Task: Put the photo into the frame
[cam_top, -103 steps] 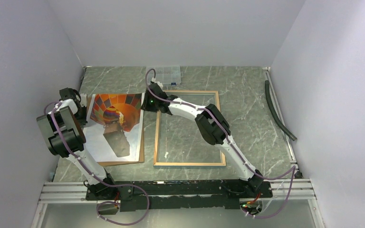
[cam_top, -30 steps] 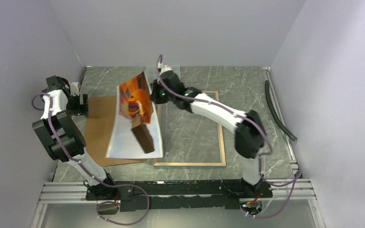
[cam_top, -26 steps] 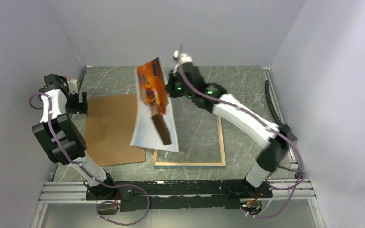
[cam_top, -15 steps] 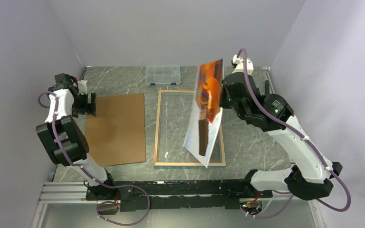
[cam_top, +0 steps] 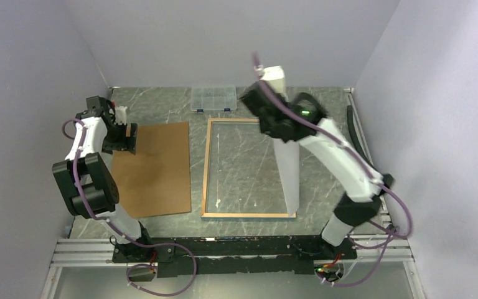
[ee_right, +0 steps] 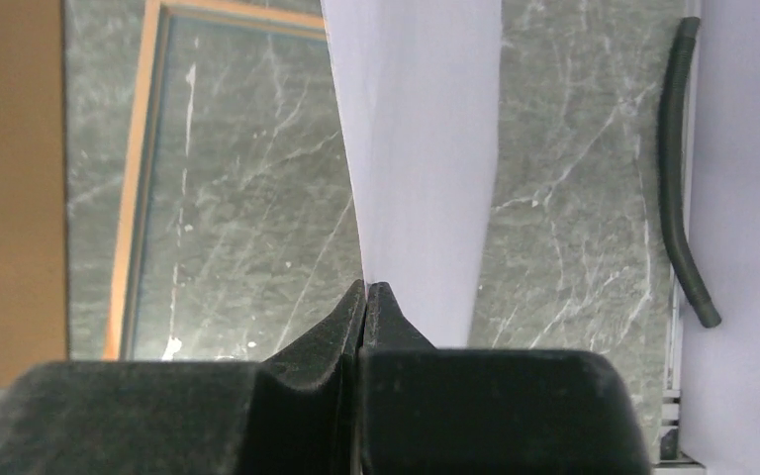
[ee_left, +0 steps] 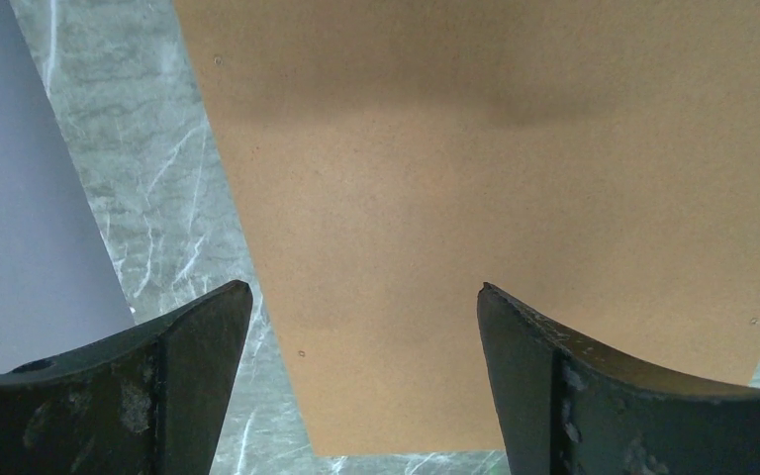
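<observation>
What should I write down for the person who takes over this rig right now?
Left claw: open, empty, over the brown board.
Right claw: shut on the photo, which hangs nearly upright, white back showing, over the right side of the frame.
That frame lies flat, wood-rimmed and clear-paned.
Done: photo picked up. Left: lay it flat inside the frame, release.

Overhead: high behind me, facing down. Left wrist: close over thin brown rectangular board (ee_left: 495, 178). Right wrist: higher; shares wood-rimmed clear-paned frame (ee_right: 137, 178) with overhead.
</observation>
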You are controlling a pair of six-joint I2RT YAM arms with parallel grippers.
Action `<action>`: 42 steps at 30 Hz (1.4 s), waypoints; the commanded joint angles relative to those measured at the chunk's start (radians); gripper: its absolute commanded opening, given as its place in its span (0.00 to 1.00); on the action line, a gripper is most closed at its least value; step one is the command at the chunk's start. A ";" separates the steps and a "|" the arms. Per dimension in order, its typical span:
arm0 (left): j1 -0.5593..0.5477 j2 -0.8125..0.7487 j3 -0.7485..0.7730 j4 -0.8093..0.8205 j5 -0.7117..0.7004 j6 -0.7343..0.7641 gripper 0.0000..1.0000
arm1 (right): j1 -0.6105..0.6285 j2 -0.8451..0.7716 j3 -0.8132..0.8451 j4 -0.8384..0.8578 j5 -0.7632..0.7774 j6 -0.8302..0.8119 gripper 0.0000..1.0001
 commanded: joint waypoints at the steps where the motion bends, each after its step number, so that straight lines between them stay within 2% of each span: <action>1: 0.003 -0.045 -0.026 0.020 -0.018 -0.003 0.89 | 0.053 0.206 0.030 -0.048 -0.012 -0.020 0.00; 6: 0.003 -0.037 -0.013 0.017 -0.002 -0.010 0.89 | 0.066 0.352 -0.028 0.053 -0.115 0.003 0.00; 10: 0.003 -0.043 -0.015 0.019 0.010 -0.011 0.89 | 0.065 0.398 -0.074 0.245 -0.265 0.017 0.00; 17: 0.001 -0.048 -0.031 0.027 0.008 -0.004 0.89 | 0.061 0.501 -0.031 0.398 -0.397 0.113 0.00; 23: 0.001 -0.051 -0.030 0.024 0.023 -0.003 0.89 | 0.042 0.529 -0.072 0.470 -0.376 0.269 0.00; 27: -0.003 -0.053 -0.036 0.021 0.029 0.000 0.89 | 0.005 0.478 -0.222 0.584 -0.396 0.411 0.00; 30: -0.006 -0.059 -0.039 0.019 0.031 0.004 0.89 | -0.017 0.458 -0.273 0.623 -0.389 0.490 0.00; 34: -0.007 -0.064 -0.044 0.022 0.028 0.009 0.89 | -0.019 0.478 -0.238 0.596 -0.336 0.550 0.00; 42: -0.008 -0.060 -0.062 0.039 0.038 0.005 0.89 | -0.049 0.574 -0.117 0.588 -0.327 0.615 0.00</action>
